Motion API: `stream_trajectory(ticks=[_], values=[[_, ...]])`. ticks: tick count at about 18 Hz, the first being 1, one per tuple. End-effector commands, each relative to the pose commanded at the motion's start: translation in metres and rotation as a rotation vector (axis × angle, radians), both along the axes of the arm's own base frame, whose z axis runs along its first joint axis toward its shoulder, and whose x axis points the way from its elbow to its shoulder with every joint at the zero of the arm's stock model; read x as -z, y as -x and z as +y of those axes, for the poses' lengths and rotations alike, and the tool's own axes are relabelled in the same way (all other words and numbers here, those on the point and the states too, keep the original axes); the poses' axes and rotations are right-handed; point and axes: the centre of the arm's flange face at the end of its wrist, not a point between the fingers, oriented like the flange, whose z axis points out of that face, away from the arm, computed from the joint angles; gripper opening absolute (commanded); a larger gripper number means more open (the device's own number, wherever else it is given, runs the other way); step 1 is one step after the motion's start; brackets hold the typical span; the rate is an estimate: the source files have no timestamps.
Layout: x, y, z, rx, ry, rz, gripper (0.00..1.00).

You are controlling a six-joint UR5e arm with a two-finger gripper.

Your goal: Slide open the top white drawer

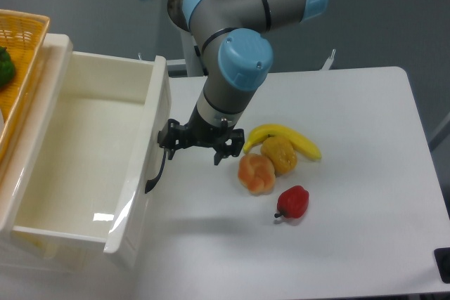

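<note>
The top white drawer (pixel 84 138) stands pulled far out of the cabinet at the left, and its cream-white inside shows empty. A black curved handle (pixel 156 175) hangs on its front panel (pixel 144 173). My gripper (pixel 197 147) hovers just right of that front panel, above the handle's upper end. It is open, with nothing between its fingers. Its left fingertip (pixel 169 141) is close to the handle's top, and I cannot tell whether they touch.
A yellow wicker basket (pixel 24 54) sits on top of the cabinet at the far left, with a green item (pixel 4 68) in it. On the table right of my gripper lie a banana (pixel 299 140), an orange-brown bread roll, a yellow-brown item and a red pepper (pixel 294 201).
</note>
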Motion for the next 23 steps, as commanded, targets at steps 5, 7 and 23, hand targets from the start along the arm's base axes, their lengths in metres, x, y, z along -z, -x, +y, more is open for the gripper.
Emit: stream_trajectory(ticks=[5,7,23], values=[[0.012,0.014,-0.008,0.094,0.096,0.149,1.00],[0.015,0.019,-0.014,0.195,0.135,0.202,1.00],[0.027,0.055,-0.048,0.521,0.174,0.307,1.00]])
